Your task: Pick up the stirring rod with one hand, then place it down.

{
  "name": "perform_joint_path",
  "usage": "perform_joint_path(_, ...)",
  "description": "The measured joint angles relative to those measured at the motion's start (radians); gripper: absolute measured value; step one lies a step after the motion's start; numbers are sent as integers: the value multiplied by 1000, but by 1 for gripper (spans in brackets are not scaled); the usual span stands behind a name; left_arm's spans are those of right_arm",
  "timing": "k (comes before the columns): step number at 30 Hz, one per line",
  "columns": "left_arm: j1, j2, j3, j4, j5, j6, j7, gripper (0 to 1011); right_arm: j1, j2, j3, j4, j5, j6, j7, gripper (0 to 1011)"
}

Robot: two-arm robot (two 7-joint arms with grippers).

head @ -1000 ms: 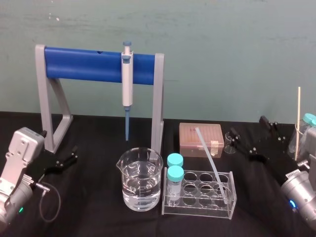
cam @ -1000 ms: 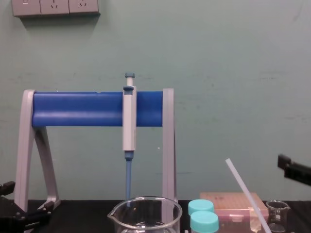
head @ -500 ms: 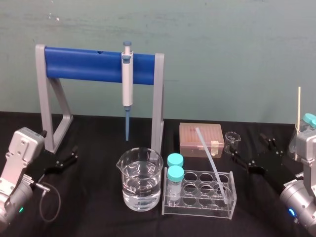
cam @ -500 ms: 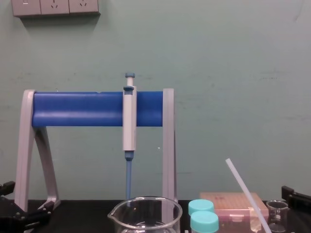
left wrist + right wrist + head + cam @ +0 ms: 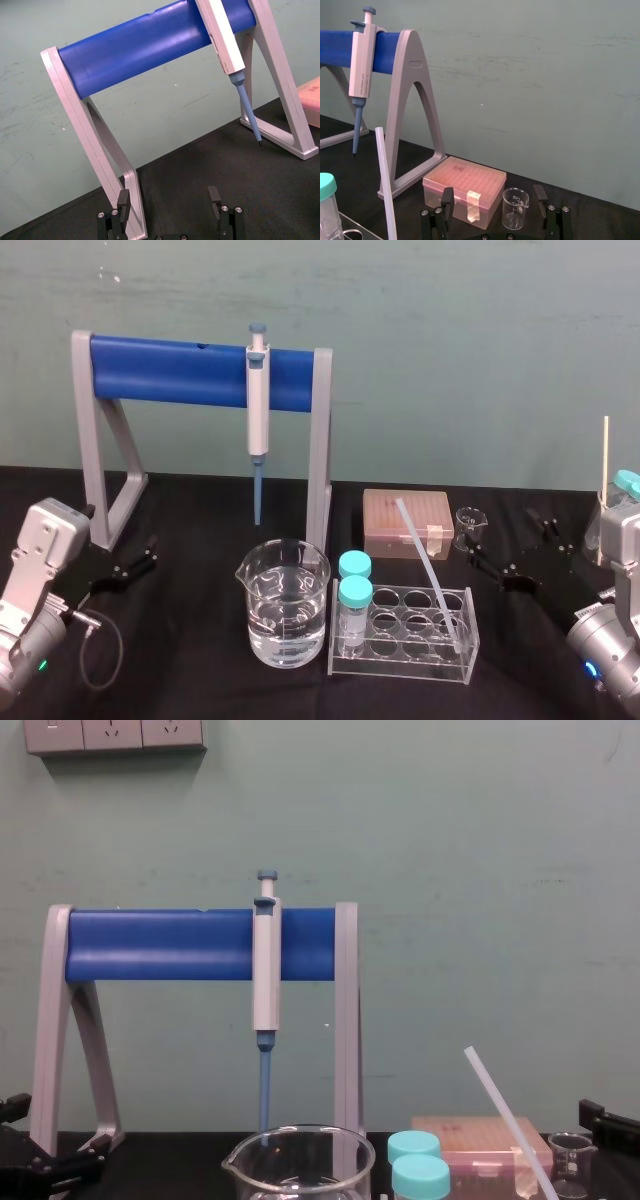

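No legible text, label, brand or number anywhere.

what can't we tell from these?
Stirring rod lower end: chest and right wrist views, cut by bottom edge.
Its tube rack well: head view, clear walls overlap.
Right gripper near small beaker: chest view, mostly past right edge.
Left gripper, parked by stand: chest view, partly past left edge.

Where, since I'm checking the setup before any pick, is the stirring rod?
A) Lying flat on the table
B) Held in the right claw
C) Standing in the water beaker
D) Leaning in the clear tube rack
D: the stirring rod leans with its lower end in a hole of the clear tube rack, while the right claw and the left claw are open and apart from it.
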Motion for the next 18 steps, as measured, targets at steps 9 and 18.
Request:
perform_joint_path(9,0,0,0,0,0,0,0,1000,0,0,0,-1,1,-2,0,1002)
perform_joint_path(18,0,0,0,0,0,0,0,1000,0,0,0,-1,1,-3,0,1000)
